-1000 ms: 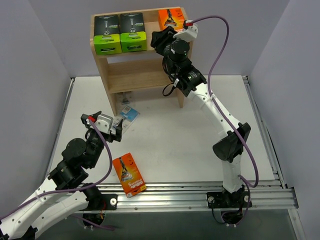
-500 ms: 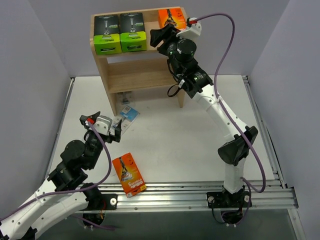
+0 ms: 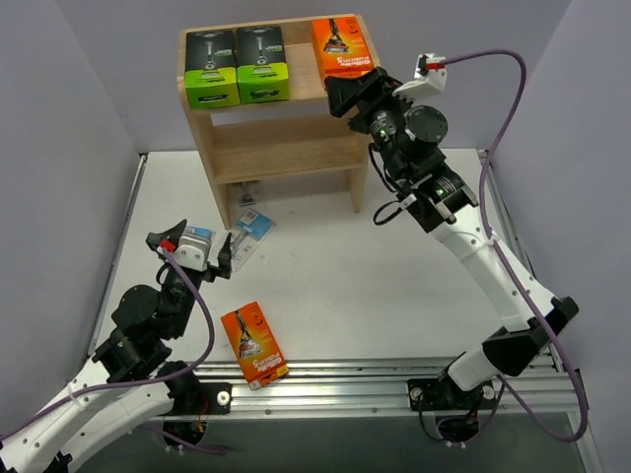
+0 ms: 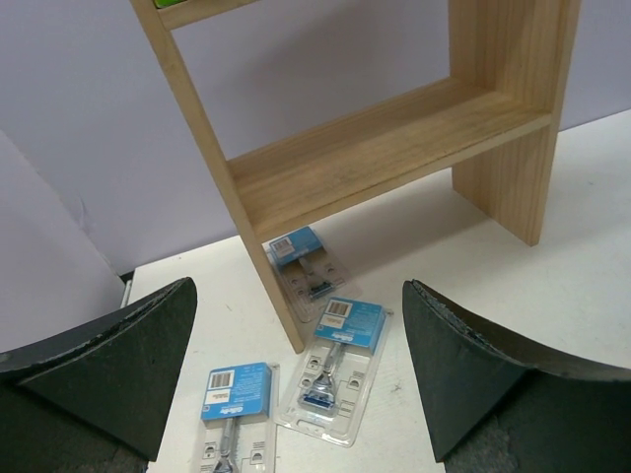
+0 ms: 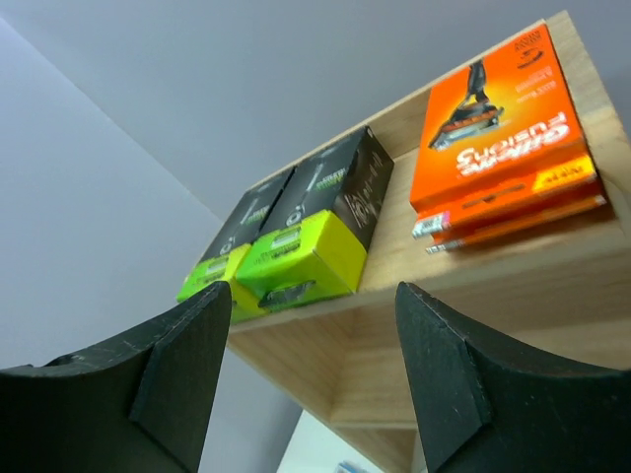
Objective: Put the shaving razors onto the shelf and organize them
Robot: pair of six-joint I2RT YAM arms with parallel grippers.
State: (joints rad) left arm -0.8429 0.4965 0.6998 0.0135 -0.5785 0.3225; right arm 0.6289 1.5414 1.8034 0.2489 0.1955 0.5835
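The wooden shelf (image 3: 281, 148) stands at the back. Its top tier holds two black-and-lime-green boxes (image 3: 212, 67) (image 3: 262, 63) and a stack of two orange boxes (image 3: 342, 46) (image 5: 498, 108). My right gripper (image 3: 338, 97) (image 5: 314, 291) hangs open just right of that tier, apart from the boxes and holding nothing. Another orange box (image 3: 253, 343) lies near the front edge. Three clear blister packs (image 4: 333, 370) (image 4: 235, 404) (image 4: 304, 264) lie by the shelf's left leg, one partly under the shelf. My left gripper (image 3: 189, 246) (image 4: 299, 286) hovers open above and short of them, empty.
Grey walls close in on both sides and behind the shelf. The shelf's middle tier (image 4: 385, 148) carries nothing. A metal rail (image 3: 375, 379) runs along the near edge by the arm bases.
My right gripper has opened and drawn back to the right, away from the orange boxes on the top tier. The left arm has shifted slightly left and toward the front, still open.
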